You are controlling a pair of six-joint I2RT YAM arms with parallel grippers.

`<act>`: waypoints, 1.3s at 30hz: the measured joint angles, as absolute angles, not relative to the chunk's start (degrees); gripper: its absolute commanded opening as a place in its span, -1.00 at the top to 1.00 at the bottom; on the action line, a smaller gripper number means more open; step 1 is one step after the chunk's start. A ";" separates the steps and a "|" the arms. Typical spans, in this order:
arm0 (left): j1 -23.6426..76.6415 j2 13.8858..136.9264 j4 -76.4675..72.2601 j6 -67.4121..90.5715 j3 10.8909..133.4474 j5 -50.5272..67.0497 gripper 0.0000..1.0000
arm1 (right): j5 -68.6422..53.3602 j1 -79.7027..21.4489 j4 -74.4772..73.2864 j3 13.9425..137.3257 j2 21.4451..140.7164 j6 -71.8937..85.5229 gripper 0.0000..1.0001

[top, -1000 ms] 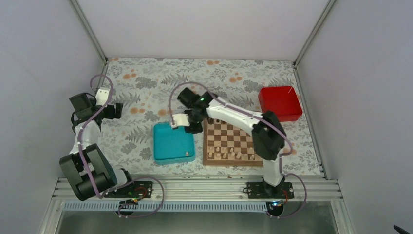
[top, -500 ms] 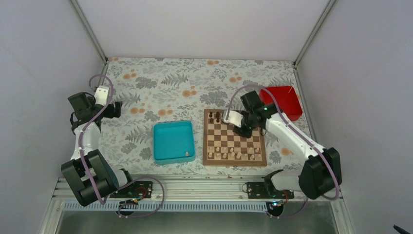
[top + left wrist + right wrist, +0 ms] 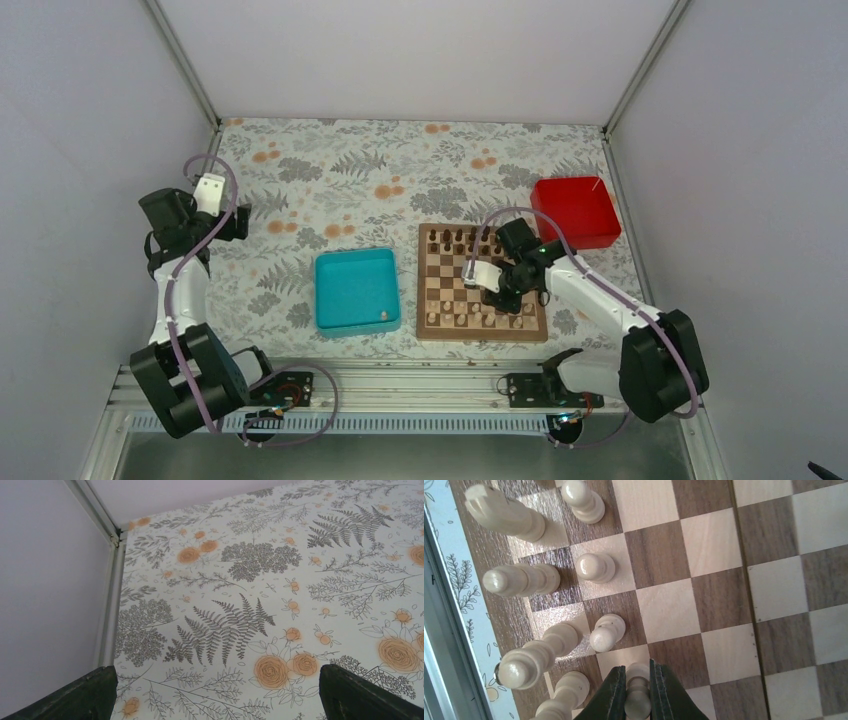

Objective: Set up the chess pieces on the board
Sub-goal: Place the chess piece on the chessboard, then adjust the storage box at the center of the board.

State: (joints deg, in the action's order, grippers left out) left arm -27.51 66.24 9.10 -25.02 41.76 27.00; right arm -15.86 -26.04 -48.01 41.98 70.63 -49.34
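The right gripper (image 3: 638,679) is clamped on a pale pawn (image 3: 639,702), seemingly by the near edge of the board (image 3: 483,336), with neighbours (image 3: 607,632) close. The left gripper (image 3: 217,692) holds its jaws apart over open cloth (image 3: 250,580).

Pale chess pieces (image 3: 594,567) stand upright in two rows along the near edge of the checkered board (image 3: 445,280), one pawn (image 3: 638,702) pinched in the right gripper (image 3: 638,675).

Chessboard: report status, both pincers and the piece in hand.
Left pincer open, off the board. Right pincer shut on pale piece, over the board beside placed pawns. Nothing blocking.
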 measured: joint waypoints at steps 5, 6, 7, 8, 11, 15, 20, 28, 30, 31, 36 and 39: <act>-27.51 65.76 9.13 -25.06 41.71 26.48 -1.00 | -16.03 -26.04 -47.59 41.19 71.72 -50.28 0.78; -27.51 65.80 9.10 -25.06 41.69 26.48 -1.00 | -16.03 -26.04 -47.62 41.19 71.75 -50.41 0.78; -27.51 65.89 9.10 -25.06 41.69 26.48 -1.00 | -16.01 -26.04 -47.57 41.19 71.75 -50.57 0.78; -27.51 66.00 9.10 -25.06 41.69 26.46 -1.00 | -16.01 -26.04 -47.55 41.19 71.75 -50.70 0.78; -27.51 66.32 9.13 -25.08 41.69 26.46 -1.00 | -16.01 -26.04 -47.55 41.19 71.79 -50.85 0.78; -27.51 66.32 9.13 -25.08 41.69 26.48 -1.00 | -15.86 -26.04 -47.44 41.19 73.08 -50.92 0.78; -27.51 66.43 9.10 -25.08 41.69 26.52 -1.00 | -15.81 -26.02 -47.13 41.32 74.54 -50.89 0.77; -27.51 67.16 9.13 -25.10 41.67 26.55 -1.00 | -15.55 -25.78 -47.33 42.33 75.85 -50.96 0.47; -27.51 67.16 9.10 -25.10 41.67 26.57 -1.00 | -15.27 -25.78 -48.14 43.33 75.85 -50.85 0.39; -27.51 67.16 9.13 -25.10 41.67 26.57 -1.00 | -15.14 -25.78 -48.97 44.42 75.81 -50.96 0.35; -27.51 67.16 9.13 -25.15 41.67 27.24 -1.00 | -14.20 -25.78 -53.45 52.93 75.09 -50.81 0.18; -27.07 67.18 9.17 -25.54 41.67 27.66 -1.00 | -13.89 -26.35 -56.31 59.64 74.04 -50.59 0.15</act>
